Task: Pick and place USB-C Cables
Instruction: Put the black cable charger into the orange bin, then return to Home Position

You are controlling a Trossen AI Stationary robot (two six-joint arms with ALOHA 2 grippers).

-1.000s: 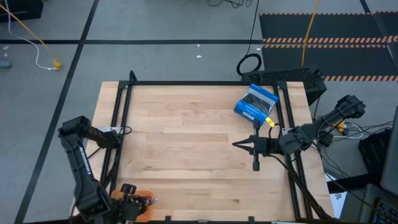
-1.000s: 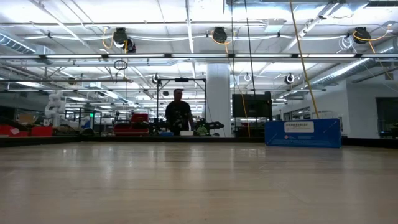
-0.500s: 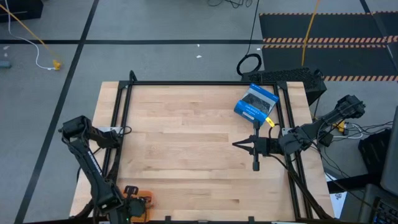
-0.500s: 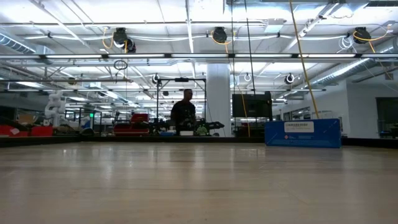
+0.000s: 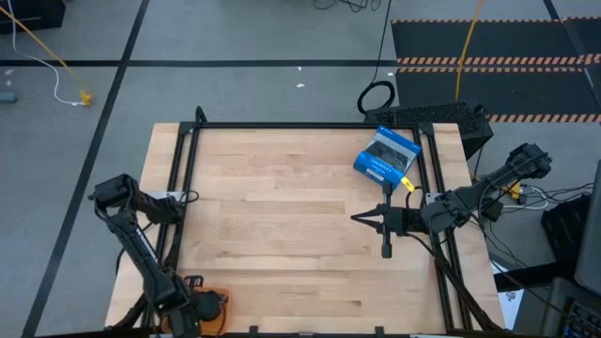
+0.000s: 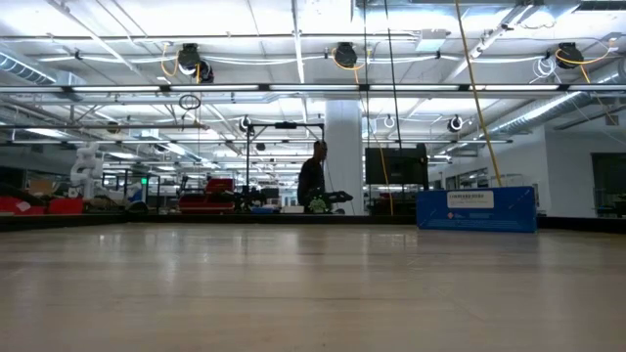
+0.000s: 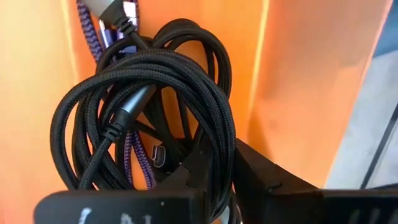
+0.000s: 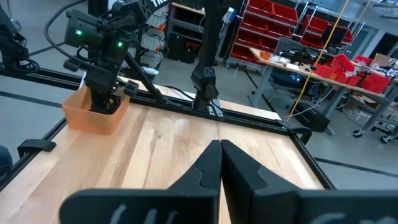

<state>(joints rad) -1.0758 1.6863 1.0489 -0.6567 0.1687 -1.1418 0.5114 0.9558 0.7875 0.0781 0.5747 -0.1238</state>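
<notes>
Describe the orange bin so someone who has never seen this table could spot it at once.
Start at the wooden table and go to its near left corner, where the left arm bends down. The orange bin sits there with the left claw lowered inside it among black cables and a purplish one. It is the only orange, open-topped container; the other item on the table is a blue box at the far right.

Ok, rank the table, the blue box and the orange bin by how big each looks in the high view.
1. Table, by far the largest.
2. Blue box, clearly smaller.
3. Orange bin, smallest as seen, but the left gripper covers much of it, so this rank is unsure.
</notes>
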